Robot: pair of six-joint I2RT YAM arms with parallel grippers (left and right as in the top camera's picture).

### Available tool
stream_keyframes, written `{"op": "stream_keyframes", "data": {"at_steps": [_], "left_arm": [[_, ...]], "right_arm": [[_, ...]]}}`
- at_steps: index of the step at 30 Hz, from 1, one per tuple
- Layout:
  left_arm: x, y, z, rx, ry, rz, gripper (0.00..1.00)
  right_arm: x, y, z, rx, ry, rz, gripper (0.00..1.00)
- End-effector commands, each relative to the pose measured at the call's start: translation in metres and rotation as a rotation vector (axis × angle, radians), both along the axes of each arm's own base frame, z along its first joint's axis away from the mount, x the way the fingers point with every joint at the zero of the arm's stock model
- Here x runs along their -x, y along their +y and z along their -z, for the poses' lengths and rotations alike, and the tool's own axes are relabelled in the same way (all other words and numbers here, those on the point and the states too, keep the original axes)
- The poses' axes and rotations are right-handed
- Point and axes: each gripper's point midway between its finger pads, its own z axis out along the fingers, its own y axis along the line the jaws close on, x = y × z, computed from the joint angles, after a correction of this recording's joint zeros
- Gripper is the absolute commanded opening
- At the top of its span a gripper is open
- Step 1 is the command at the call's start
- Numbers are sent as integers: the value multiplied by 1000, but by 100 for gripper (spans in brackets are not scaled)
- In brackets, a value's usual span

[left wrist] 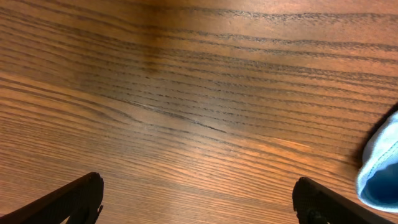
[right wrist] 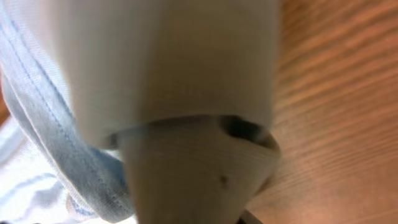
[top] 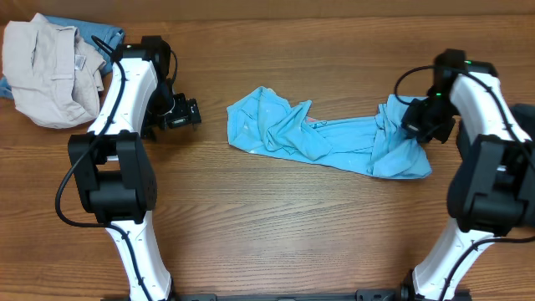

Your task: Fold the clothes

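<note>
The light sky-blue garment lies crumpled and stretched sideways across the middle of the wooden table (top: 276, 226). My right gripper (top: 418, 119) is at the garment's right end, where the cloth bunches up against it. In the right wrist view the garment's fabric and hem (right wrist: 186, 93) fill much of the frame and hide the fingers, so it appears shut on the cloth. My left gripper (top: 185, 113) is open and empty, a short way left of the garment's left end. The left wrist view shows its spread fingers (left wrist: 199, 190) over bare wood, with a garment edge (left wrist: 380, 167) at far right.
A pile of beige clothing (top: 46, 71) lies at the table's back left corner, with a denim-blue garment (top: 94, 33) under it. The left arm's body stands just right of that pile.
</note>
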Motion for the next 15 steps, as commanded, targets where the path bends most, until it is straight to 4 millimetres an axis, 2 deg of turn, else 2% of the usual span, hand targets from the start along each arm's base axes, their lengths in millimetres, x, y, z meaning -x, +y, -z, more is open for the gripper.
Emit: {"op": "stream_keyframes", "data": {"at_steps": [1, 3, 5, 9, 13, 15], "left_arm": [[1, 1, -6, 6, -10, 15, 100], [1, 1, -6, 6, -10, 15, 100], [2, 1, -6, 6, -7, 15, 100], [2, 1, -6, 6, -7, 15, 100], [3, 1, -6, 7, -2, 15, 100], [4, 1, -6, 7, 2, 15, 100]], "right_arm": [[-4, 12, -10, 236, 11, -53, 4], [-6, 50, -12, 289, -4, -129, 4], [-6, 79, -14, 319, -25, -185, 4], [-2, 140, -11, 266, -64, -272, 4], [-3, 176, -9, 217, -116, -302, 7], [-5, 180, -9, 207, -128, -296, 11]]}}
